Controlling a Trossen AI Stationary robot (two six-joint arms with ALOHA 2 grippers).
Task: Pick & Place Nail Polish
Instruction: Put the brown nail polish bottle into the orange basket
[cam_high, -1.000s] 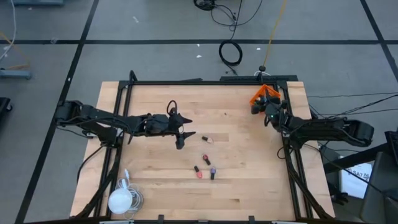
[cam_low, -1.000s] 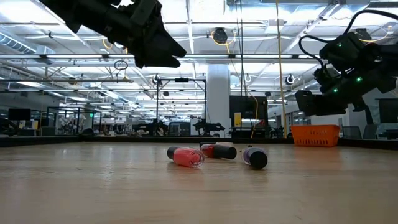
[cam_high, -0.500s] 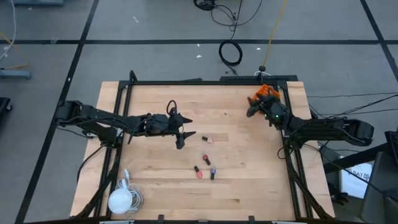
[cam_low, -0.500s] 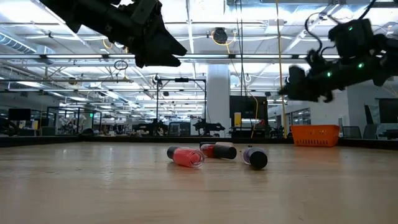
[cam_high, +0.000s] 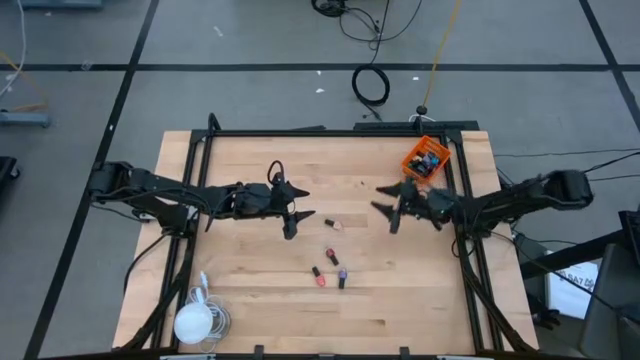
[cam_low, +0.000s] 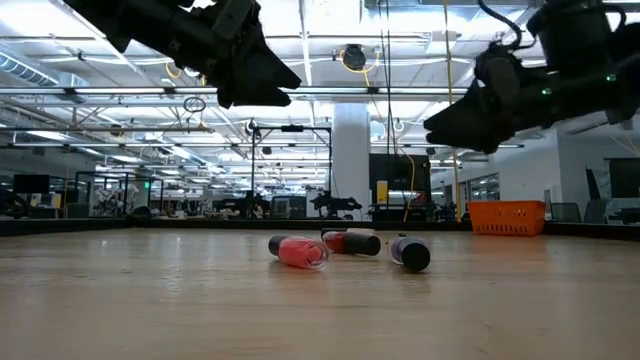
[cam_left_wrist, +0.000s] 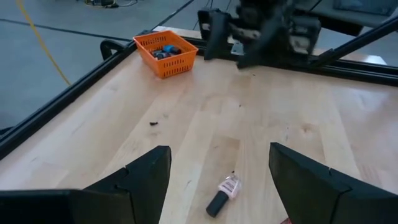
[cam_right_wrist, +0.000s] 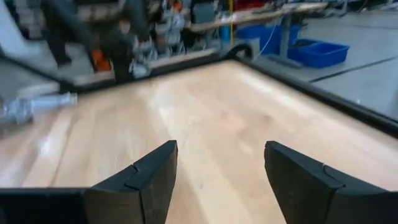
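Note:
Several tiny nail polish bottles lie on their sides on the wooden table: a pale pink one (cam_high: 334, 224) with a dark cap, also in the left wrist view (cam_left_wrist: 224, 193), a dark one (cam_high: 331, 257), a red one (cam_high: 318, 277) and a purple one (cam_high: 342, 277). In the low view the red (cam_low: 298, 250) and purple (cam_low: 409, 252) bottles lie at the centre. My left gripper (cam_high: 297, 211) is open above the table just left of the pale pink bottle. My right gripper (cam_high: 385, 207) is open and empty, above the table's right-centre.
An orange bin (cam_high: 425, 159) holding several bottles stands at the far right corner; it also shows in the left wrist view (cam_left_wrist: 165, 53). A white round object with a cord (cam_high: 196, 318) lies at the near left corner. A black frame (cam_high: 330, 131) borders the table.
My right gripper has swung away from the orange bin toward the table's centre and near side, opening wider, and is now empty. My left gripper and the bottles have kept still.

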